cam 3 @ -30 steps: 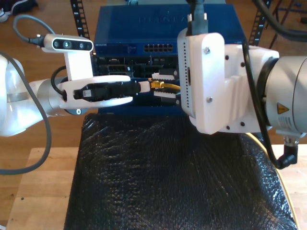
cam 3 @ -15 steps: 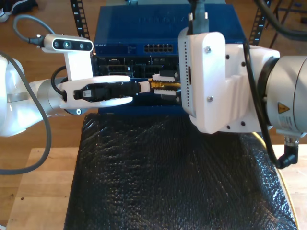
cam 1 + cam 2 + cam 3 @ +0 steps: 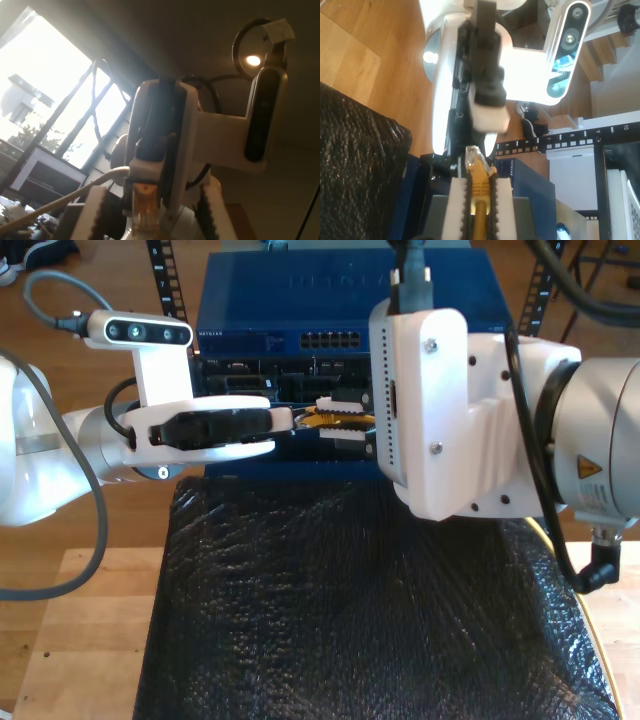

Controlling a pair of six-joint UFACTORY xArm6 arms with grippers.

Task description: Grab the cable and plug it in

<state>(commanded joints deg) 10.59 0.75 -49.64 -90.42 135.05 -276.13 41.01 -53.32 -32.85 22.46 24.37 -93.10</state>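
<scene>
- My second gripper [image 3: 479, 200] closed on the cable [image 3: 479, 192], clear plug [image 3: 472, 159] protruding.
- My first gripper [image 3: 285, 418]: open, facing the plug from 9 o'clock, exterior view.

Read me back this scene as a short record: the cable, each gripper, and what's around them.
cable: long pale-yellow network cable with a clear plastic plug at its tip
my second gripper: shut on the cable just behind the plug
my first gripper: open, toothed pads apart on either side of the plug
behind: blue box-shaped network switch
surface: black textured mat
</scene>
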